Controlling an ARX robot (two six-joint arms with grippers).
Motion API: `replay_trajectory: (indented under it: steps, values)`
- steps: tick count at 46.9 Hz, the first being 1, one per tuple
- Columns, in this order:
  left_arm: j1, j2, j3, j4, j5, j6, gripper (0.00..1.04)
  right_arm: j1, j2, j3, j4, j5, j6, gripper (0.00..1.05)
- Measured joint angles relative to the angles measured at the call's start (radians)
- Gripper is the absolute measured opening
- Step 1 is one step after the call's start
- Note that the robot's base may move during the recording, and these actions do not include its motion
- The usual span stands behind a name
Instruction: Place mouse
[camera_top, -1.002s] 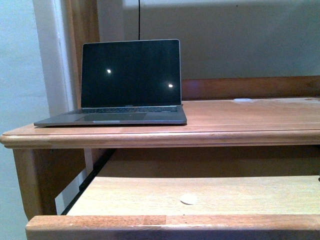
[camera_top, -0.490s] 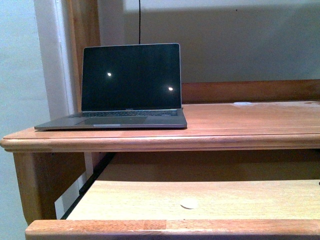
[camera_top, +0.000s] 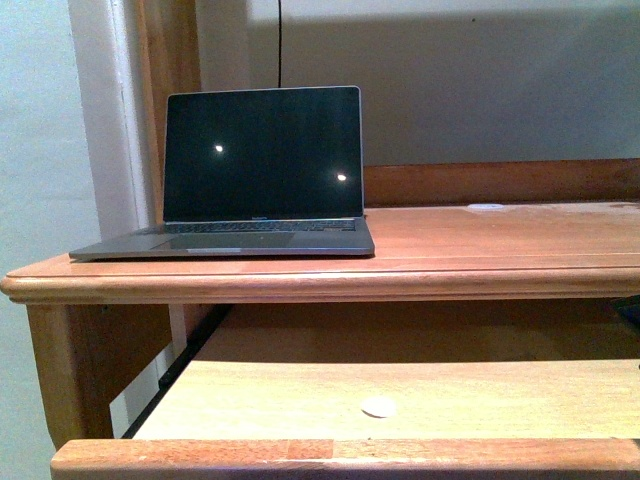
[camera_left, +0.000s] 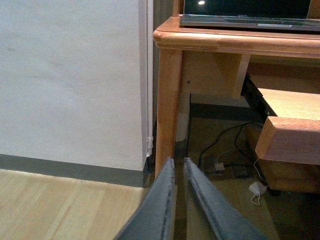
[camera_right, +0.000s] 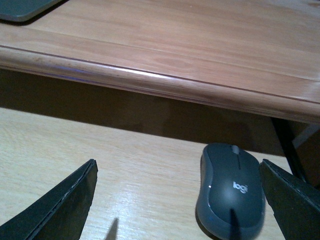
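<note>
The mouse (camera_right: 231, 192) is dark grey, domed, with a logo on its back. It lies on the light wooden pull-out tray (camera_right: 75, 145), just under the front lip of the desk top (camera_right: 200, 45). My right gripper (camera_right: 177, 165) is open and low over the tray. The mouse lies between its fingers, close to one finger (camera_right: 292, 200), touching neither. The mouse does not show in the front view. My left gripper (camera_left: 178, 160) is shut and empty, down beside the desk leg (camera_left: 167, 100) above the floor.
An open laptop (camera_top: 262, 165) with a dark screen stands on the desk top's left part (camera_top: 480, 240). The pull-out tray (camera_top: 300, 400) carries a small white round spot (camera_top: 378, 406). Cables and a white adapter (camera_left: 257, 190) lie on the floor under the desk. A wall (camera_left: 70, 75) is beside the leg.
The front view's picture shifted down slightly a second ago, then held still. A small dark shape has come in at its right edge, under the desk top.
</note>
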Motion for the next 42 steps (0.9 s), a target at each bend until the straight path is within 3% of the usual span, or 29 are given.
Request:
replay_trajectory:
  steps: [2, 8, 22, 42]
  values:
    - [0.000, 0.000, 0.000, 0.000, 0.000, 0.000, 0.25, 0.011, 0.055, 0.033, 0.010, 0.009, -0.019, 0.97]
    - [0.000, 0.000, 0.000, 0.000, 0.000, 0.000, 0.43, 0.008, 0.133, 0.093, 0.011, 0.029, -0.048, 0.97]
    - [0.000, 0.000, 0.000, 0.000, 0.000, 0.001, 0.98, -0.052, 0.263, 0.196, -0.126, 0.027, -0.077, 0.97]
    - [0.000, 0.000, 0.000, 0.000, 0.000, 0.002, 0.97, -0.152, 0.328, 0.264, -0.227, 0.021, -0.084, 0.97]
